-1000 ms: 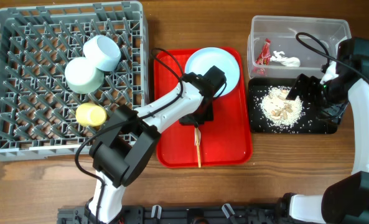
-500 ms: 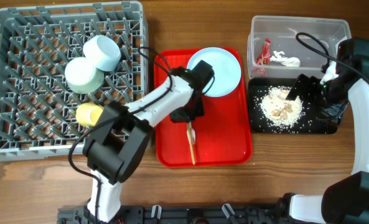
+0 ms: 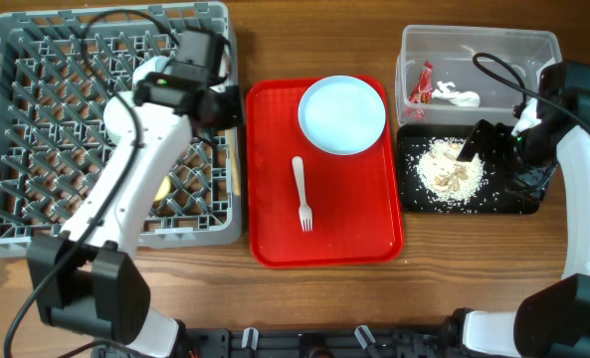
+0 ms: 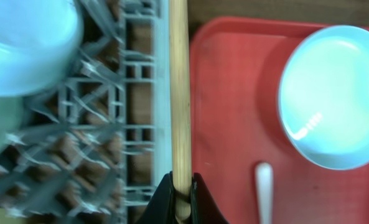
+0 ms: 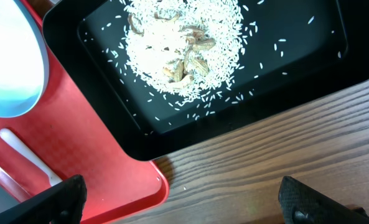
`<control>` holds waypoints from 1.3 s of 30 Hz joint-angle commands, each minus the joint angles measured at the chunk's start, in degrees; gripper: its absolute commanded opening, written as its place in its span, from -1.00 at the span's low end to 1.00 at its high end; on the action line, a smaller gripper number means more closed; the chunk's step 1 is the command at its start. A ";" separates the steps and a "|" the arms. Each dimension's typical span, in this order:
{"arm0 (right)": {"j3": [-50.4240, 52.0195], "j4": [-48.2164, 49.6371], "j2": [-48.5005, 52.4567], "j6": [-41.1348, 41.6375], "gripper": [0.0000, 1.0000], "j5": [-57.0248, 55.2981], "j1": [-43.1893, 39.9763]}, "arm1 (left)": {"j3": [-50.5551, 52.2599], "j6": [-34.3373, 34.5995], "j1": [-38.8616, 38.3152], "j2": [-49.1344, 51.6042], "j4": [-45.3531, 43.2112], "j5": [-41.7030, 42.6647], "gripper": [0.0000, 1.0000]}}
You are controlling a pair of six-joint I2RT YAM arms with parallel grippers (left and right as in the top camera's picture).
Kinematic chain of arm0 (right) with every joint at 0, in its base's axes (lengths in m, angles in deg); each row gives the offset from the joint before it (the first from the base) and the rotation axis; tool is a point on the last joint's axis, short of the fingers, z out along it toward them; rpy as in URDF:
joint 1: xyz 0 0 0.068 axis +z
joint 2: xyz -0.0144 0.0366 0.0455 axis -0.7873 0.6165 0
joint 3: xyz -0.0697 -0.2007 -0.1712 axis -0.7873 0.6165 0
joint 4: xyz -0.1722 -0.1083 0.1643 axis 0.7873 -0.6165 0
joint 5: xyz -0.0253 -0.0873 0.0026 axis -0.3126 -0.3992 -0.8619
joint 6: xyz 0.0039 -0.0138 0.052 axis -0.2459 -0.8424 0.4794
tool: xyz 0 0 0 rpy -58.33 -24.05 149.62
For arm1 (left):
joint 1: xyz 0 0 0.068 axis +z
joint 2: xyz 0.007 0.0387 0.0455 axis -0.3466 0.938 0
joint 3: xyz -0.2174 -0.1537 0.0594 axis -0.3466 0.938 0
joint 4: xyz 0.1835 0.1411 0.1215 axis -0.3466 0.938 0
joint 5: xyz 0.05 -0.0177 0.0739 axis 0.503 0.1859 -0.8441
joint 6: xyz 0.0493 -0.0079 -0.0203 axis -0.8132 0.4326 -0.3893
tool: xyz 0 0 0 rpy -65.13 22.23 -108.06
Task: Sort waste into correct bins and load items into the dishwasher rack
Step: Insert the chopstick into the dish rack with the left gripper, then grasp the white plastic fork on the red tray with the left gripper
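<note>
My left gripper is shut on the wooden chopsticks. It holds them over the right edge of the grey dishwasher rack. A pale-blue bowl sits in the rack to the left of them. The yellow cup peeks out under my left arm. The pale-blue plate and a white fork lie on the red tray. My right gripper is open and empty above the black tray, which holds food scraps.
The clear tub at the back right holds the red wrapper and the white tissue. The black tray's near edge meets the red tray's corner above bare wooden table.
My left arm has lifted the chopsticks off the red tray and swung left to the rack's right edge. The fork now lies uncovered on the tray. The right arm has not moved.
</note>
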 commanded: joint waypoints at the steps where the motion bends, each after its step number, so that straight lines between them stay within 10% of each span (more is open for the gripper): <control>1: -0.70 -0.07 -0.17 -1.09 1.00 0.46 0.02 | 0.15 -11.37 2.10 -1.16 -1.86 -0.35 -0.92; 14: -0.70 -0.72 -0.17 -1.16 1.00 0.46 0.02 | 0.17 -4.52 5.42 6.43 -9.07 -1.03 -0.83; 17: -0.70 -0.74 -0.17 -1.14 1.00 0.46 0.02 | 0.17 -3.34 6.05 6.43 -8.76 -0.96 0.61; 19: -0.70 -0.79 -0.17 -1.14 1.00 0.46 0.02 | 0.15 -3.37 5.75 6.23 -8.39 -0.94 0.73; 26: -0.70 -0.50 -0.17 -1.09 1.00 0.46 0.02 | 0.17 4.11 -4.55 3.26 -5.75 12.35 0.64; 34: -0.70 -0.94 -0.17 -1.07 1.00 0.46 0.02 | 13.60 29.55 -22.64 3.98 -4.35 9.49 0.66; 39: -0.70 -1.18 -0.17 -0.96 1.00 0.46 0.02 | 23.08 32.65 -25.29 4.26 -10.01 2.91 0.55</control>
